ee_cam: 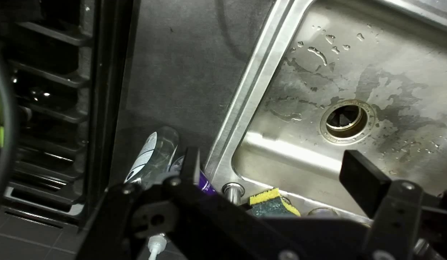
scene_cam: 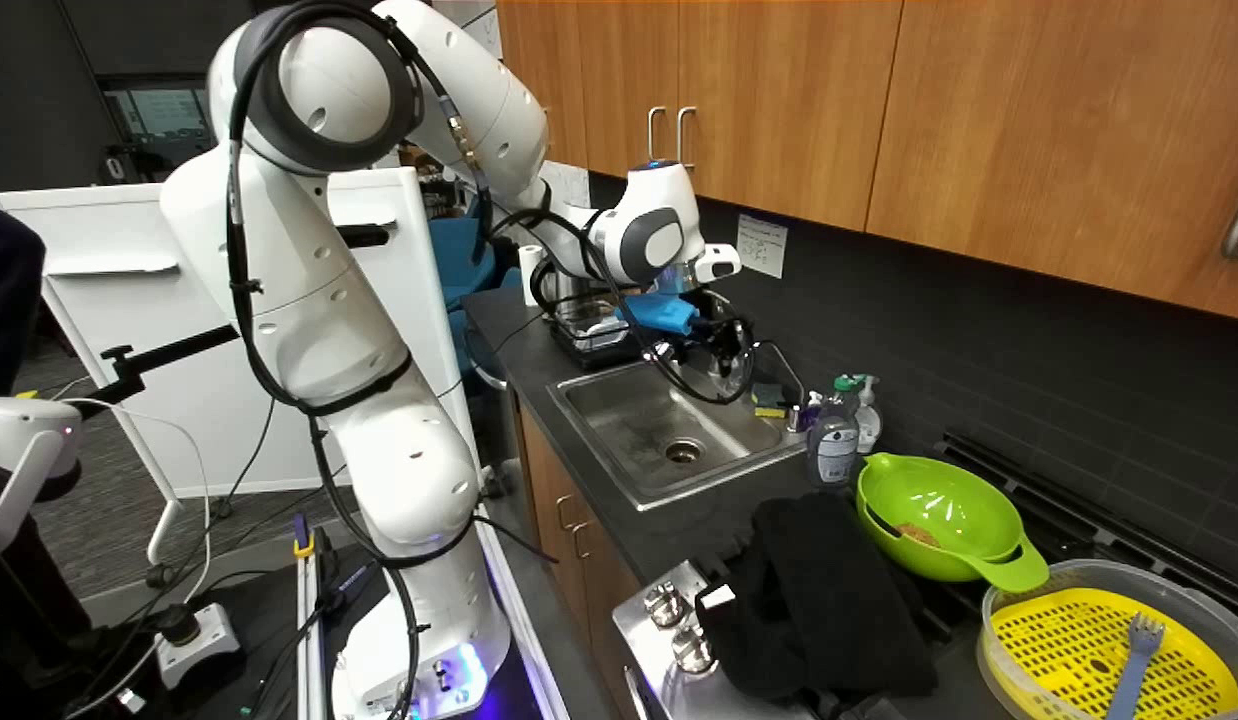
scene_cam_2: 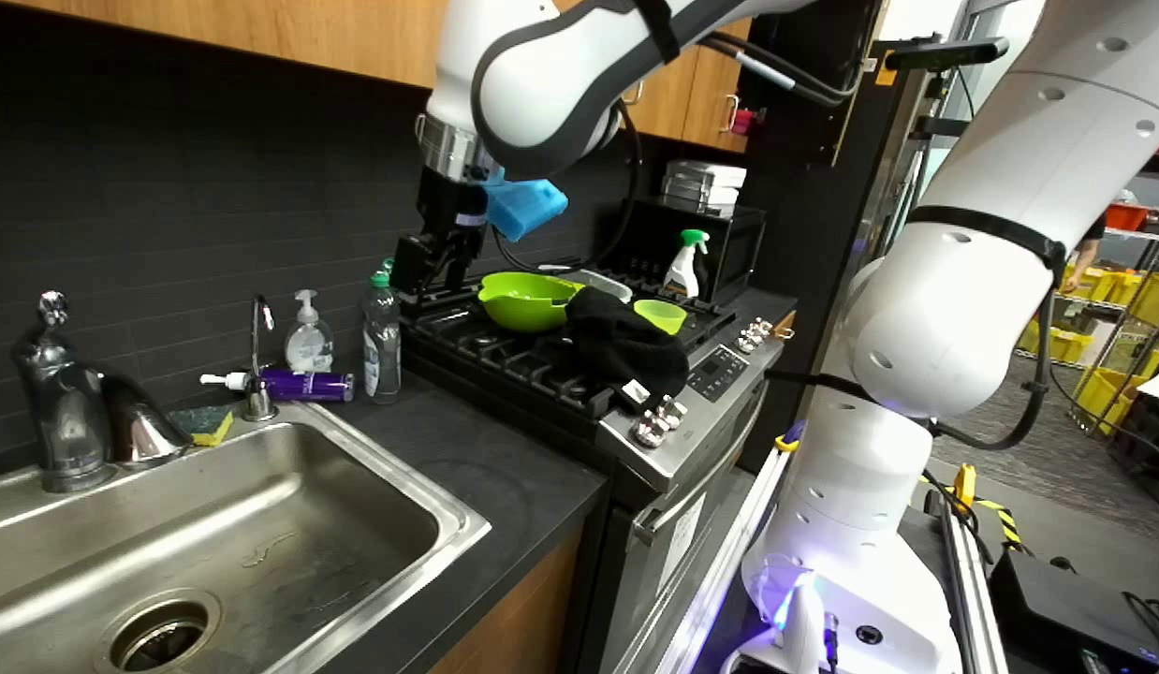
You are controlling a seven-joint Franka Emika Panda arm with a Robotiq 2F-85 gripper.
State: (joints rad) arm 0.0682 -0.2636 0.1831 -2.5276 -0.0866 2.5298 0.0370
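Gripper [ee_cam: 272, 165] empty, jaws wide apart, above back corner of the sink [ee_cam: 250, 90]. Yellow-and-green scouring sponge [ee_cam: 270, 206] at sink's back rim. Purple bottle [scene_cam_2: 308, 385] on its side behind that corner, clear pump bottle [scene_cam_2: 308, 346] there too. Green-capped clear bottle [scene_cam_2: 382, 342] upright, just beside sink.

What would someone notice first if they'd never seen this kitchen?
Probably the big white robot arm reaching over the counter, its open gripper hanging near the sink. Next, perhaps, the bright green bowl on the stove. Beside it, in an exterior view, a blue fork lies across a yellow strainer.
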